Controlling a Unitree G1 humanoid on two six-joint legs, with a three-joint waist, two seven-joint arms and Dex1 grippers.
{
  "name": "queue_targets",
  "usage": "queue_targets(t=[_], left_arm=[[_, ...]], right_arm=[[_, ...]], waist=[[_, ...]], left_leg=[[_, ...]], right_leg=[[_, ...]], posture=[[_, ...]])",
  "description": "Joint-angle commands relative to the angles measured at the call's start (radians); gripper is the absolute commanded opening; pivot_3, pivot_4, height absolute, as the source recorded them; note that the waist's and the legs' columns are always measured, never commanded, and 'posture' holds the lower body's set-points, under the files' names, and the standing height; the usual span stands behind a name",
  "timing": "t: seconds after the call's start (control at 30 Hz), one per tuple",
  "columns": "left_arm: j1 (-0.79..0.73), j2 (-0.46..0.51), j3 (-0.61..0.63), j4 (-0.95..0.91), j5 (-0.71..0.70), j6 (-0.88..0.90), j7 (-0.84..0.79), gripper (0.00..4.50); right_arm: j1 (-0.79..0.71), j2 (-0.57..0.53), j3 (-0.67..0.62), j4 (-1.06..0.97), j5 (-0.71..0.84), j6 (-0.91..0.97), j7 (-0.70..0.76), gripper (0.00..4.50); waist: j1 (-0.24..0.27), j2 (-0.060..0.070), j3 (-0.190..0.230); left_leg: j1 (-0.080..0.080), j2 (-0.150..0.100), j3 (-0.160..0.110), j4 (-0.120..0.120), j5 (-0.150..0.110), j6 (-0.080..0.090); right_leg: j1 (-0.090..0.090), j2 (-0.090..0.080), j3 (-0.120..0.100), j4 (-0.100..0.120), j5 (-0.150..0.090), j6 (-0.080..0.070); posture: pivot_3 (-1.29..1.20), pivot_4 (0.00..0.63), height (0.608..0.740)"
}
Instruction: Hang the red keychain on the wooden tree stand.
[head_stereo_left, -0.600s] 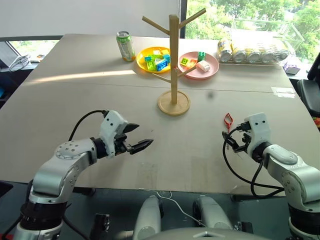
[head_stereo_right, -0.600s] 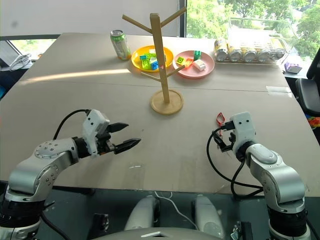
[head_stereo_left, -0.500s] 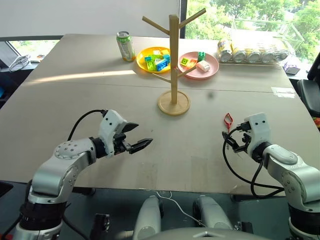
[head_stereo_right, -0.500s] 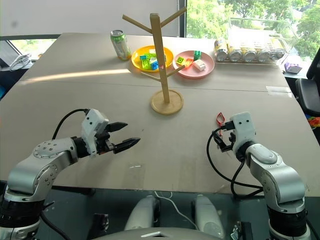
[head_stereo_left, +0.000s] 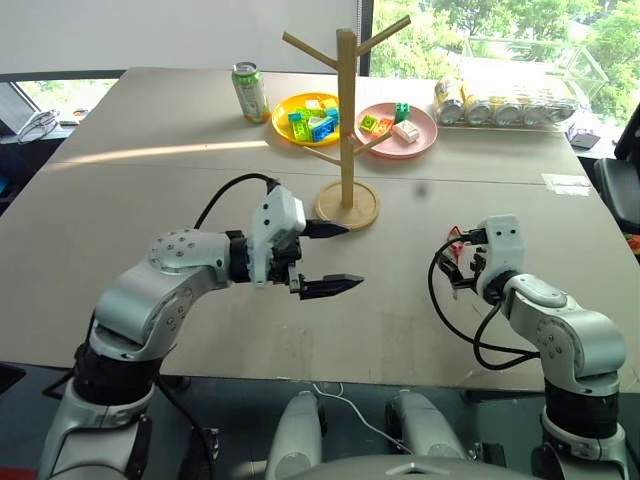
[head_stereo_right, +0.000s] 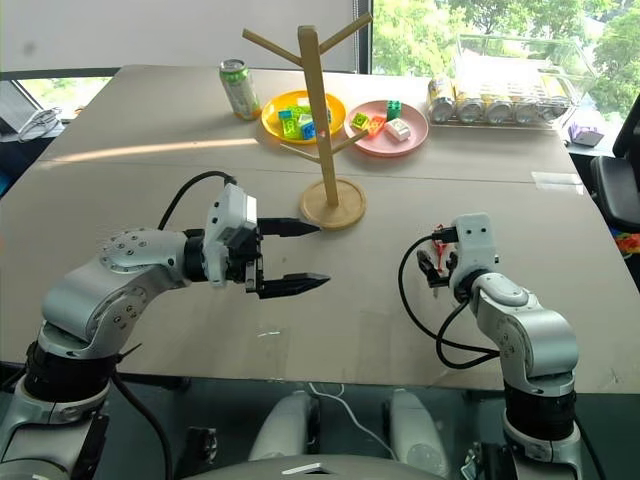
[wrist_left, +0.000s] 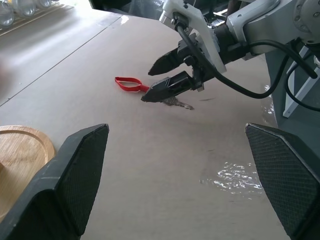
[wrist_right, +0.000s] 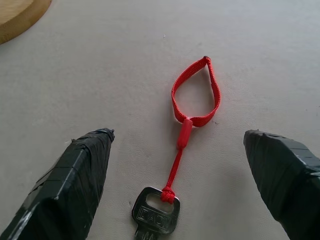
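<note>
The red keychain (wrist_right: 196, 95) lies flat on the table, a red cord loop tied to a silvery key (wrist_right: 156, 215). My right gripper (wrist_right: 178, 134) hovers open just over it, one finger on each side of the cord, touching nothing. In the head views the red loop shows beside and between that gripper's fingers. My left gripper (head_stereo_left: 352, 255) is open and empty, raised over the table's middle and pointing right toward the keychain (wrist_left: 128, 83). The wooden tree stand (head_stereo_left: 347, 110) stands upright beyond it on its round base (head_stereo_left: 348, 207).
Behind the stand are a green can (head_stereo_left: 251, 92), a yellow plate (head_stereo_left: 282, 125) and a pink plate (head_stereo_left: 428, 135), both holding toy blocks. A clear box with several cans (head_stereo_left: 505, 100) stands at the back right. The table's near edge runs just below both arms.
My left arm has swung up and to the right, from the near left to in front of the stand's base. My right gripper has moved forward over the keychain.
</note>
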Motion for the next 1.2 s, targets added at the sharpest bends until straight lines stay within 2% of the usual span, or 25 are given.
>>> queue_targets(t=[0.03, 0.37, 0.47, 0.6, 0.67, 0.7, 1.0, 1.2], left_arm=[[-0.016, 0.006, 0.000, 0.001, 0.012, -0.033, -0.018, 4.50], [-0.028, -0.010, -0.006, 0.008, 0.032, -0.046, -0.012, 4.50], [-0.032, -0.014, -0.005, 0.008, 0.036, -0.046, -0.011, 4.50], [-0.030, -0.016, -0.006, 0.007, 0.039, -0.048, -0.009, 4.50], [-0.029, -0.018, -0.006, 0.003, 0.039, -0.047, -0.006, 4.50], [-0.028, -0.019, -0.006, 0.001, 0.039, -0.047, -0.005, 4.50], [0.006, -0.016, 0.011, -0.018, 0.036, -0.048, 0.002, 4.50], [0.072, -0.005, 0.111, -0.085, -0.091, 0.037, 0.027, 4.50]], right_arm=[[-0.019, 0.007, -0.017, -0.008, -0.008, 0.000, -0.007, 4.46], [-0.010, 0.014, 0.014, 0.059, -0.047, -0.063, -0.007, 4.46], [-0.003, 0.012, 0.029, 0.069, -0.059, -0.087, 0.000, 3.19], [0.002, 0.006, 0.052, 0.092, -0.077, -0.127, 0.010, 1.17], [0.004, -0.002, 0.068, 0.097, -0.088, -0.142, 0.017, 0.34], [0.005, -0.003, 0.073, 0.098, -0.092, -0.148, 0.020, 0.09], [0.074, -0.071, 0.092, 0.026, -0.090, -0.208, 0.098, 0.09], [0.154, -0.192, 0.050, -0.124, 0.002, -0.388, 0.313, 0.09]], waist=[[0.000, 0.000, 0.000], [0.000, 0.000, 0.000], [0.000, 0.000, 0.000], [-0.001, 0.000, 0.000], [0.000, 0.000, 0.000], [0.000, 0.000, 0.000], [0.002, 0.000, 0.000], [0.000, 0.001, 0.001]], left_leg=[[0.000, 0.000, 0.000, 0.000, 0.000, 0.000], [0.000, 0.000, 0.000, 0.000, 0.000, 0.000], [0.000, 0.000, 0.000, 0.000, 0.000, 0.000], [0.000, 0.000, 0.000, 0.000, 0.000, 0.000], [0.000, 0.000, 0.000, 0.000, 0.000, 0.000], [0.000, 0.000, 0.000, 0.000, 0.000, 0.000], [0.000, 0.000, -0.001, 0.001, 0.000, 0.000], [0.000, 0.000, -0.001, 0.001, 0.000, 0.000]], right_leg=[[0.000, 0.000, 0.000, 0.000, 0.000, 0.000], [0.000, 0.000, 0.000, 0.000, 0.000, 0.000], [0.000, 0.000, 0.000, 0.000, 0.000, 0.000], [0.000, 0.000, 0.000, 0.001, 0.000, 0.000], [0.000, 0.000, 0.000, 0.001, 0.000, 0.000], [0.000, 0.000, 0.000, 0.001, 0.000, 0.000], [0.000, 0.001, 0.000, 0.001, 0.000, 0.000], [0.000, 0.001, 0.000, 0.001, 0.000, 0.000]], posture=[[0.00, 0.150, 0.740], [0.00, 0.150, 0.740], [0.00, 0.150, 0.740], [0.00, 0.150, 0.740], [0.00, 0.150, 0.740], [0.00, 0.150, 0.740], [0.00, 0.150, 0.740], [0.00, 0.150, 0.740]])
